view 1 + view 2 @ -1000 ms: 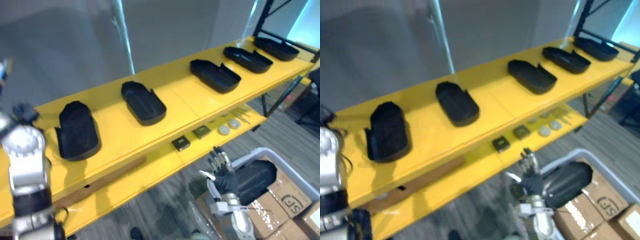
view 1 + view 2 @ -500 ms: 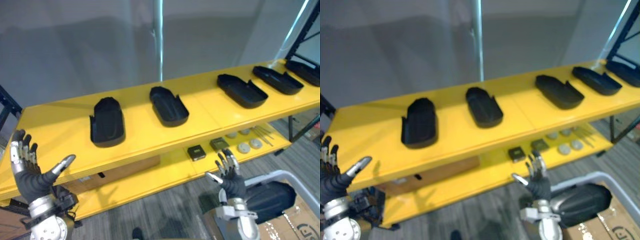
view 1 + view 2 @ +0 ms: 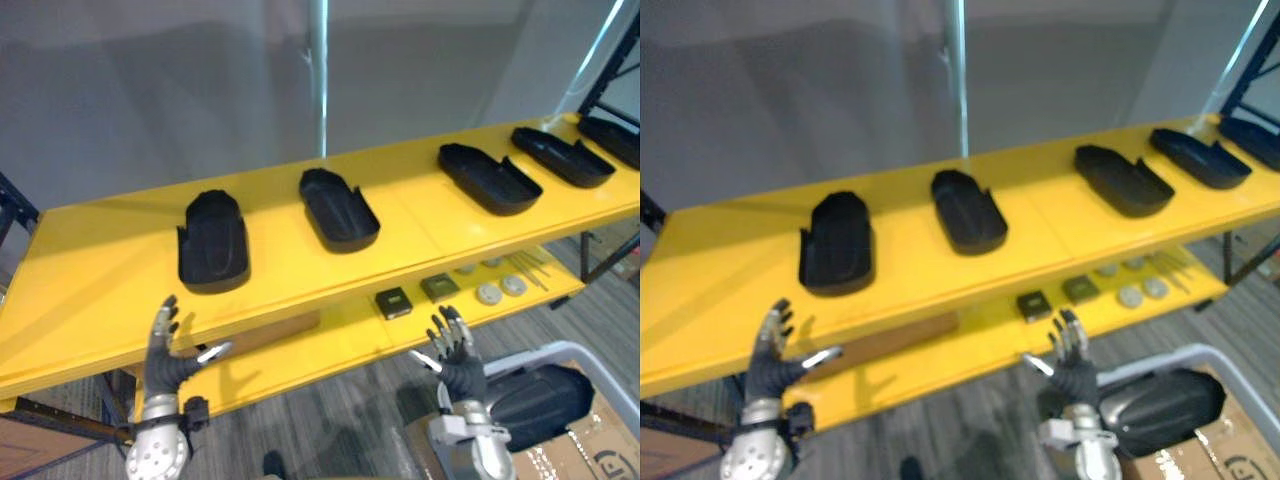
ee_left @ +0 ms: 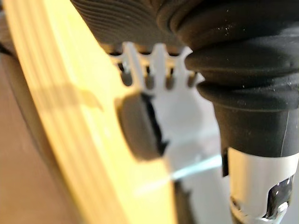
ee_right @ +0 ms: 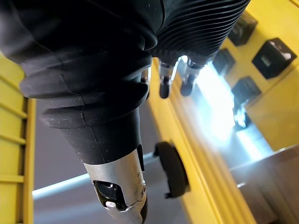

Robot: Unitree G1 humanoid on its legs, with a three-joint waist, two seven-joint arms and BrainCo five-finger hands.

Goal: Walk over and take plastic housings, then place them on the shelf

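Swung inward from the far lower-left corner over the past half second, the robot's left hand (image 3: 163, 368) now hovers just in front of the upper shelf's (image 3: 100, 262) front edge, below the leftmost housing (image 3: 213, 240). Its fingers are straight and fanned, thumb out to the side, holding nothing. Its right hand (image 3: 462, 372) has kept its place low on the right, in front of the lower shelf (image 3: 335, 352), fingers likewise upright and spread, palm empty. Five black plastic housings stand in a row along the yellow upper shelf, apart from one another and unmoved: the leftmost, the second housing (image 3: 338, 208) near the middle, the third housing (image 3: 488, 178), the fourth housing (image 3: 560, 157) and the fifth housing (image 3: 612, 140), cut off at the right edge. Behind them a metal post (image 3: 319, 80) rises against a grey wall (image 3: 150, 90). On the lower shelf lie small dark square parts (image 3: 393, 302), pale round discs (image 3: 488, 295) and a brown board (image 3: 890, 340). Beside the right hand, a pale bin (image 3: 540, 352) holds another dark shell (image 3: 535, 392), with a cardboard box (image 3: 600, 450) next to it. Seen from the left wrist, that hand's straight fingers (image 4: 159, 58) reach out beside the yellow shelf edge.
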